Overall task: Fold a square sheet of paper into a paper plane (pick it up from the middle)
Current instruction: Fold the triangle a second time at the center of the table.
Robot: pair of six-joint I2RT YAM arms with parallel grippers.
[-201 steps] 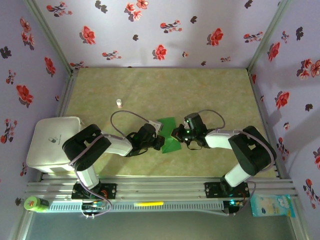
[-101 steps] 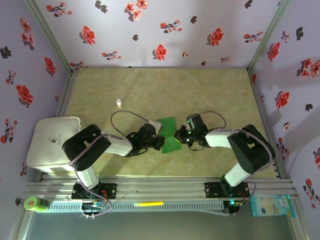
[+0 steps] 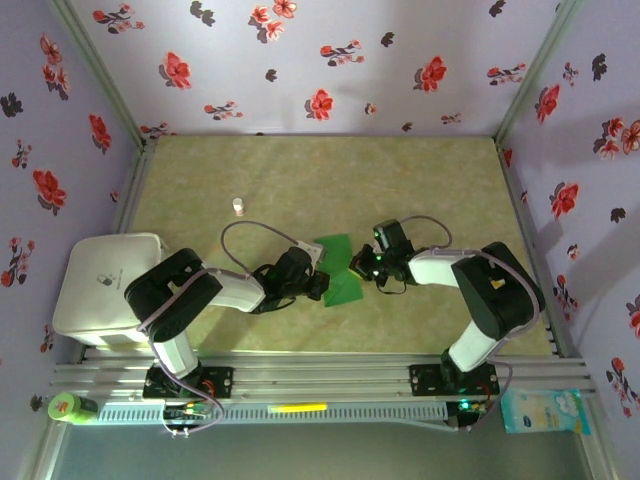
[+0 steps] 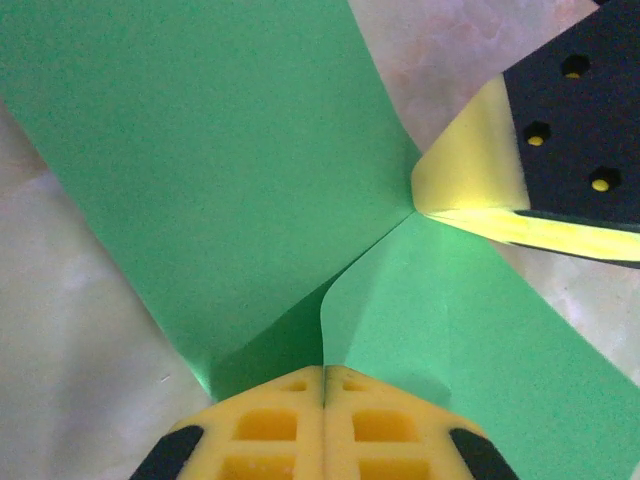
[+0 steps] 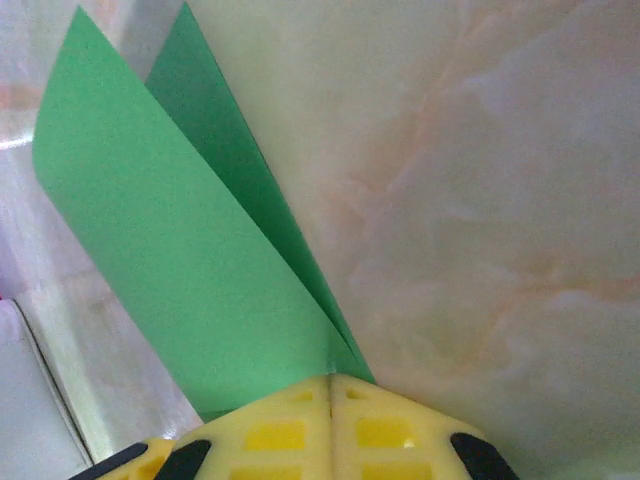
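- Since a second ago, we saw the right arm's wrist creep slightly away from the left one, while the left arm kept its place.
- From the top external view, both jaws met at the square sheet of paper (image 3: 338,262), mid-desk (image 3: 330,180). A small white bottle (image 3: 238,206) and a white box (image 3: 103,285) sat well apart, blocking nothing.
- At the left wrist, the left jaws were pinched shut on the sheet's bent edge, with the right arm's yellow pad (image 4: 470,170) touching it.
- At the right wrist, the right jaws clamped two green layers.
- We judged only a first centre fold begun, with nose and wings left.
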